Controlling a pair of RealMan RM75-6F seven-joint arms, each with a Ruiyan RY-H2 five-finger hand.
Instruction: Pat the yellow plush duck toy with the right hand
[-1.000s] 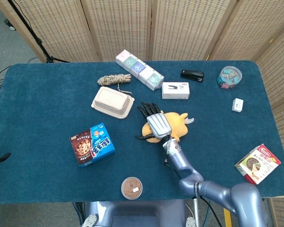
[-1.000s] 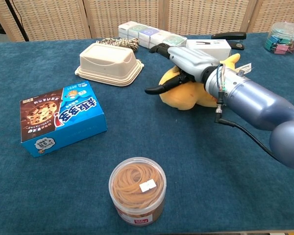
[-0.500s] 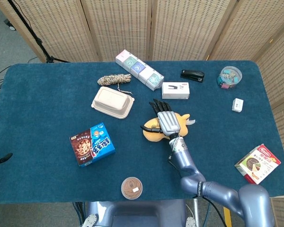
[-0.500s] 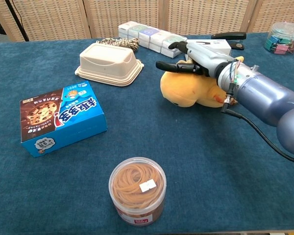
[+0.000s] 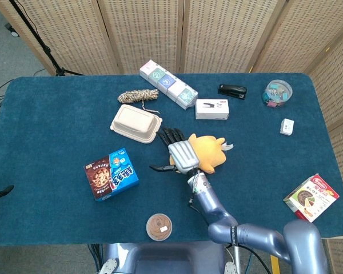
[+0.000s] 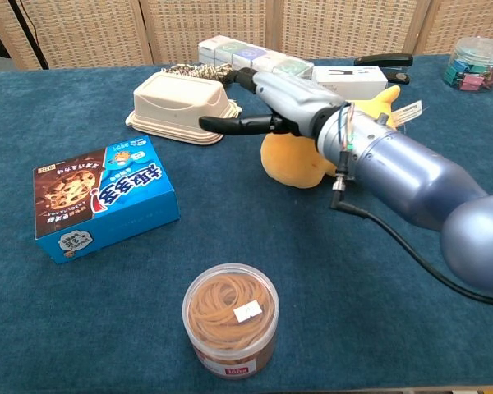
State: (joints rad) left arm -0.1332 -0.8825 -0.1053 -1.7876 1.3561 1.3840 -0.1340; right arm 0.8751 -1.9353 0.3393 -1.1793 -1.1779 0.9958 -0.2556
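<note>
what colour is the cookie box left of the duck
Blue, with a brown chocolate-cookie picture on its face; the cookie box shows best in the chest view.

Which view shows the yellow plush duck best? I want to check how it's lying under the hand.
The head view: the yellow plush duck shows from above, most of its body clear beside the right hand. In the chest view the duck is largely hidden behind the hand and forearm, leaving its front and one end visible.
</note>
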